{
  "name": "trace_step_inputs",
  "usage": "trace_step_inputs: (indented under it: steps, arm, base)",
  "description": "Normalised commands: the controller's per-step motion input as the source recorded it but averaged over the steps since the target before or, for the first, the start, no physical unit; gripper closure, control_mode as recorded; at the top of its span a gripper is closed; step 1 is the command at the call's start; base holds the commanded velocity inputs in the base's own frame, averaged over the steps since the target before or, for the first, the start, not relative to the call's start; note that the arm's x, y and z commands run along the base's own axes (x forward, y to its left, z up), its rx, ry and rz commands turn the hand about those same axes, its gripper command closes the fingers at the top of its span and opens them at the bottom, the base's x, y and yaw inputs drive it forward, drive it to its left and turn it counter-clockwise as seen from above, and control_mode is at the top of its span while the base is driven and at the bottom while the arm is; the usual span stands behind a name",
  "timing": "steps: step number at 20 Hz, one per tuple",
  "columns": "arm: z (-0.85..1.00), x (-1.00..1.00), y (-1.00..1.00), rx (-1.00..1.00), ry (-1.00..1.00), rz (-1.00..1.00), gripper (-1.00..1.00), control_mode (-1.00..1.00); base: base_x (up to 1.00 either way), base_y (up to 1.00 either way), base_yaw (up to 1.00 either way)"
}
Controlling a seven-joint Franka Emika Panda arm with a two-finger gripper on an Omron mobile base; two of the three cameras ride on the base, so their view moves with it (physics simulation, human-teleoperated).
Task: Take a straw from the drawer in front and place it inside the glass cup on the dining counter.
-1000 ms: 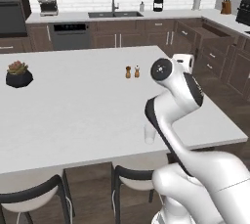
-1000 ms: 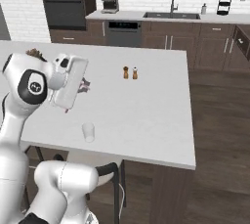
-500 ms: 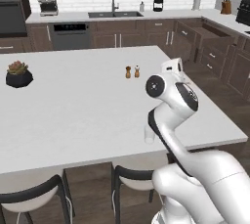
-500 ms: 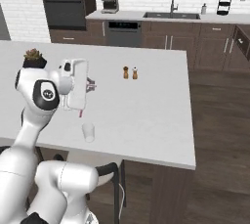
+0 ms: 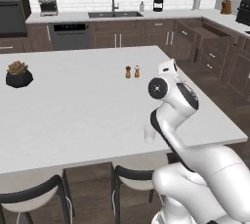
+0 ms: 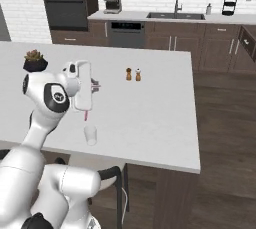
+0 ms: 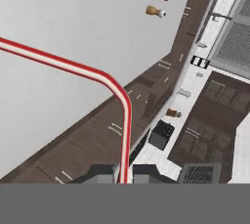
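Straw carried over the table, not yet lined up above the cup.

Left base view: arm bent over the near edge of the table (image 5: pixel 73 96), elbow hiding the hand; cup (image 5: pixel 149 133) upright just beside the arm near that edge, two shakers (image 5: pixel 132 72) well beyond the cup, plant pot (image 5: pixel 18 74) far off to the cup's left, drawer (image 5: pixel 207 34) open past the table, presumably left so after the pick.
Right base view: end effector (image 6: pixel 91 87) held beyond the cup (image 6: pixel 90 134), straw (image 6: pixel 86 115) hanging from it toward the cup but not yet inside, likely still being lined up.
Hand view: end effector (image 7: pixel 123 175) clamped together on the straw (image 7: pixel 105 78), gripped at one end so the free length can drop in; shakers (image 7: pixel 157 3) at the far side.
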Motion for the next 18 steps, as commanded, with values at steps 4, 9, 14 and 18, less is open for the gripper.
trace_step_inputs:
  steps: [4,9,14,18]
  arm:
    - [0.0,0.0,0.0,0.16,-0.01,0.25,1.0,-1.0]
    - [-0.05,0.18,0.0,0.14,0.0,0.23,1.0,-1.0]
    - [-0.12,0.39,-0.07,0.07,-0.08,0.35,1.0,-1.0]
    - [-0.24,0.18,-0.06,0.01,-0.2,0.51,1.0,-1.0]
  base:
    - [0.0,0.0,0.0]
    - [0.0,0.0,0.0]
    - [0.0,0.0,0.0]
    - [0.0,0.0,0.0]
